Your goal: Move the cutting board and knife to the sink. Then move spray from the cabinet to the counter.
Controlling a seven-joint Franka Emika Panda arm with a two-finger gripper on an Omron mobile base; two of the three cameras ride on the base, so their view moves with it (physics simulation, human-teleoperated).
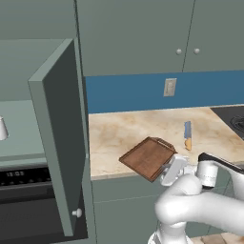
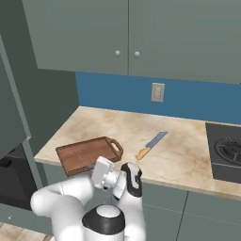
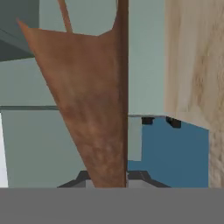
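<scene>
The dark brown cutting board (image 1: pixel 147 156) (image 2: pixel 84 154) is held up above the front of the beige counter (image 1: pixel 124 128) (image 2: pixel 183 160), its near corner over the edge. My gripper (image 1: pixel 163 170) (image 2: pixel 97 165) (image 3: pixel 111 177) is shut on that near edge, and in the hand view the board (image 3: pixel 96 109) rises from between the fingertips. To the right lies the knife (image 1: pixel 188 136) (image 2: pixel 151 145), apart from the board. The spray (image 1: pixel 2 127) is a small pale shape on a shelf of the open cabinet (image 1: pixel 28 143), cut by the left edge. The sink is out of view.
The cabinet's open door (image 1: pixel 64 143) juts toward me left of the board, above the black oven (image 1: pixel 24 190). A black stovetop (image 1: pixel 233 119) (image 2: pixel 226 150) borders the counter on the right. Wall cabinets (image 2: pixel 127 37) hang above, with an outlet (image 2: pixel 157 92) on the blue backsplash.
</scene>
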